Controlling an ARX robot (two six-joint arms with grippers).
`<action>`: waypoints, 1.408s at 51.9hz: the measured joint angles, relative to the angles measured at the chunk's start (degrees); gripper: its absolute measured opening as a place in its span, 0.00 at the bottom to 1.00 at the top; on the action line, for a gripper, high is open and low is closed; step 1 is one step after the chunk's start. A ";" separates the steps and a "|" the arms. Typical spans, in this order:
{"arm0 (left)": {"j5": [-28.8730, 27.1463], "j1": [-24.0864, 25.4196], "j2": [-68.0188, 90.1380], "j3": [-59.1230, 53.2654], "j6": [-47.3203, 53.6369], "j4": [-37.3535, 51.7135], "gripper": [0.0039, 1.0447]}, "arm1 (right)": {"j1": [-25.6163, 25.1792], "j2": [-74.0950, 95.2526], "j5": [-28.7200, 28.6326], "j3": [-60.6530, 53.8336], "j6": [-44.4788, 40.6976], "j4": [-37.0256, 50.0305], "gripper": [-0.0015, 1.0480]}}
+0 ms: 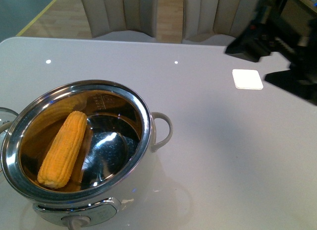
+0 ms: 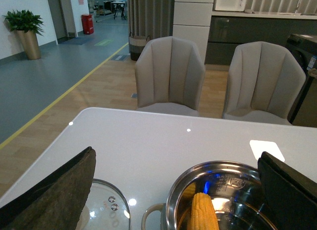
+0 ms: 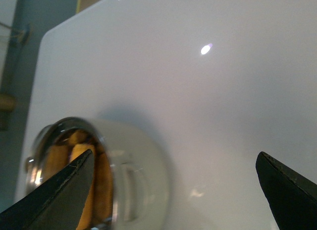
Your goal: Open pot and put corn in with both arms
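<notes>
The shiny steel pot stands open at the table's front left. The yellow corn lies inside it, leaning on the left wall, tapered end pointing away. The glass lid lies flat on the table left of the pot; only its edge shows in the front view. My left gripper is open and empty out of the front view, held high on the near side of the pot and corn. My right gripper is open and empty, to the right of the pot, with the corn visible inside. The right arm is raised at the far right.
A white square pad lies on the table at the back right, under the right arm. Two beige chairs stand behind the table's far edge. The pot's pale side handle points right.
</notes>
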 joint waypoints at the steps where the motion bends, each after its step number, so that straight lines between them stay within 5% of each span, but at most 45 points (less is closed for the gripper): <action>1: -0.02 0.00 0.00 0.00 0.00 0.00 0.94 | -0.39 -0.81 0.72 -0.59 -0.87 0.00 0.91; 15: 0.00 -0.02 0.00 0.00 0.00 0.00 0.94 | -8.07 -23.69 5.70 -14.78 -12.66 -3.76 0.91; 20: 0.02 -0.02 0.00 0.00 0.00 0.00 0.94 | -8.44 -28.74 14.60 -24.57 -20.96 15.85 0.78; 24: 0.00 -0.02 0.00 0.00 0.00 0.00 0.94 | -9.14 -31.21 15.23 -29.38 -25.44 26.95 0.66; 43: 0.00 -0.02 0.00 0.00 0.00 0.00 0.94 | -14.91 -44.04 10.10 -37.18 -30.16 26.14 0.02; 73: 0.00 0.00 0.00 0.00 0.00 0.00 0.94 | -14.95 -66.79 9.94 -39.69 -30.42 6.67 0.02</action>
